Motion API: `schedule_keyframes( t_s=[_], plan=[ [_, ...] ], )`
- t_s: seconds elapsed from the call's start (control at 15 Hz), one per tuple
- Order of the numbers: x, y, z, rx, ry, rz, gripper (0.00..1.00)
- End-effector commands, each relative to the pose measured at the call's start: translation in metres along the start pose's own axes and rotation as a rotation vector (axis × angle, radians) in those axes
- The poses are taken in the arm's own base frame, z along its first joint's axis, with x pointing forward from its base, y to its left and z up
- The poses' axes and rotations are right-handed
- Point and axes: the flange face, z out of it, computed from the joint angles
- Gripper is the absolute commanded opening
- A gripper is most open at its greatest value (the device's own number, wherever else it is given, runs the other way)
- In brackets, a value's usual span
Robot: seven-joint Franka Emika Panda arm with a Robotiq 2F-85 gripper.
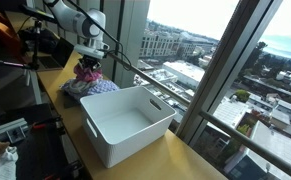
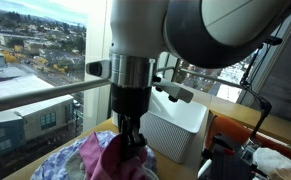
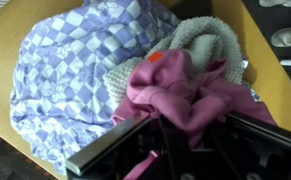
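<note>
Because the pink cloth (image 3: 180, 95) lies bunched on top of the heap, over a checked cloth (image 3: 70, 65) and a cream towel (image 3: 210, 40) on the bench (image 1: 190, 160) beside the white bin (image 1: 135, 140), the fingers (image 3: 105, 152) point straight down and look pinched on its folds.

A wooden table (image 1: 190, 158) carries a white bin (image 1: 130, 122) and heaped cloths (image 1: 90, 88)
</note>
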Motion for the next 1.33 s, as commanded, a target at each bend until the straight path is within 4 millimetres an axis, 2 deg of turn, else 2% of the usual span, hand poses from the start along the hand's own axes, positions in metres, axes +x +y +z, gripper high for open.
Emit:
schedule_keyframes(
  t_s=[0.0,0.07,0.2,0.53,0.6,0.8,0.93,1.07,1.27],
  plan=[
    [0.018,0.005,0.021,0.029,0.004,-0.015,0.41],
    [0.02,0.007,0.022,0.029,-0.001,-0.015,0.47],
    [0.02,0.017,0.01,0.017,0.004,-0.015,0.62],
    [0.008,0.048,-0.067,-0.033,0.049,-0.024,0.96],
    [0.003,0.053,-0.086,-0.043,0.059,-0.03,1.0],
    [-0.008,0.06,-0.135,-0.078,0.081,-0.057,1.0],
    [-0.013,0.059,-0.154,-0.091,0.093,-0.075,1.0],
    [-0.015,0.057,-0.162,-0.087,0.1,-0.086,1.0],
    [-0.008,0.048,-0.151,-0.074,0.099,-0.116,1.0]
  ],
)
